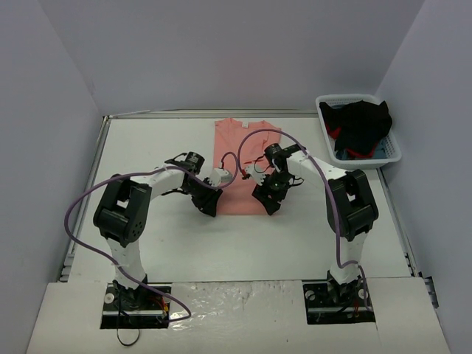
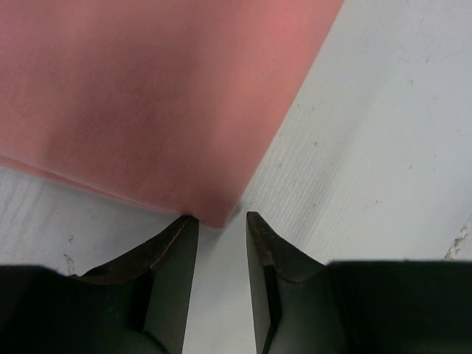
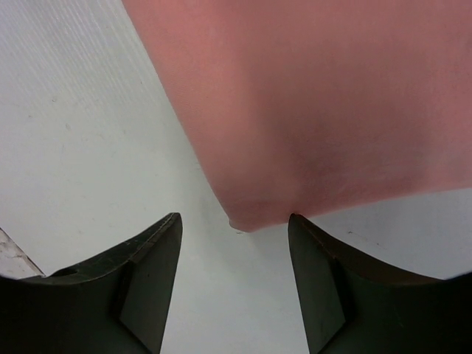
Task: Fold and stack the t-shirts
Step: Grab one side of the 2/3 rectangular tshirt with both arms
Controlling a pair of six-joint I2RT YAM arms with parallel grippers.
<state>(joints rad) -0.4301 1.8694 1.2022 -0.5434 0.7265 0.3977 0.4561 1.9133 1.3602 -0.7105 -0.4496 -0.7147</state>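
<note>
starting at your end of the table (image 1: 295, 243): in the top view both arms rise from their bases, fold at the elbow and lean inward and down, so the two wrists end up facing each other across the near hem of the t-shirt (image 1: 240, 144). that view hides the fingers under the wrists though, so you need the wrist cams for those.

left wrist cam: the left gripper (image 2: 221, 221) is down low over the table with only a narrow slot between the fingers, nothing in it. the near-left corner of the shirt sits right at the tips, about touching the left-hand finger (can't tell if it's actually pressing on it).

right wrist cam: the right gripper (image 3: 234, 221) is spread a good bit wider, also with nothing in its grip, and the near-right corner of the shirt pokes in just ahead of the gap between the tips.

further out, the top view shows what the wrists can't: the shirt lies flat as a long pink strip running to the far edge. at the far right corner sits a white basket (image 1: 324, 110) with dark clothes (image 1: 361, 125) in it, well apart from the shirt.
</note>
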